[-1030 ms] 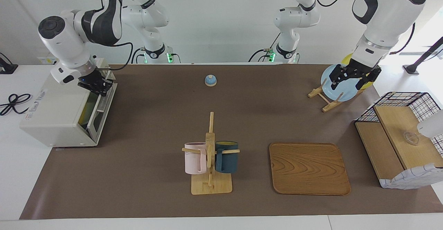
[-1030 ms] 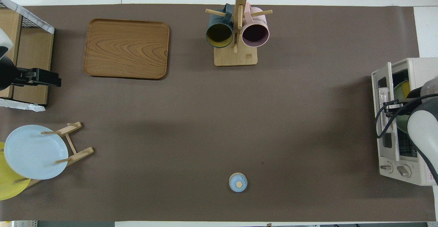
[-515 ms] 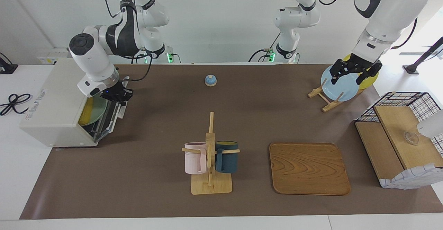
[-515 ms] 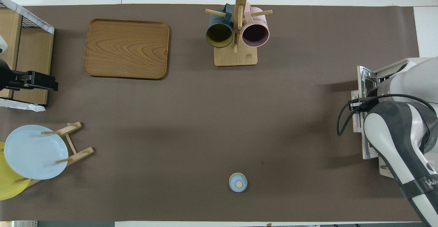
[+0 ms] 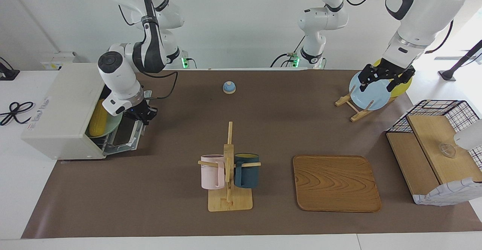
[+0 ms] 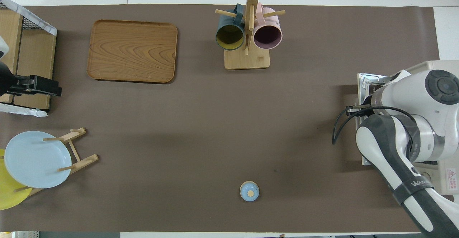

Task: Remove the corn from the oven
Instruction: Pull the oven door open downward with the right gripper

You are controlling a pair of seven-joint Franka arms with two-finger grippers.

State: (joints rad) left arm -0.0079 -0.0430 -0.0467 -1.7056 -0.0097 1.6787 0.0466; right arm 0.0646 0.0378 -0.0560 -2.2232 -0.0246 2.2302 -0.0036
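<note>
The cream-white oven (image 5: 62,110) stands at the right arm's end of the table, its door (image 5: 126,137) swung down almost flat. Inside, the yellow corn (image 5: 98,120) lies on a pale green plate (image 5: 113,124). My right gripper (image 5: 142,115) is at the door's outer edge, shut on the door's handle. In the overhead view the right arm covers that gripper and the corn; only the oven top (image 6: 435,67) and a door corner (image 6: 364,80) show. My left gripper (image 5: 382,78) waits open high beside the wooden shelf, holding nothing.
A light blue plate (image 5: 371,95) and a yellow one stand in the wooden rack. A small blue bell (image 5: 229,87) sits near the robots. A mug tree (image 5: 229,167) with a pink and a dark blue mug, a wooden tray (image 5: 336,182) and a wire-and-wood shelf (image 5: 437,148) stand farther out.
The right gripper has pulled the oven door from nearly shut down to almost flat, moving out over the table. The corn and green plate now show. The left gripper rose slightly.
</note>
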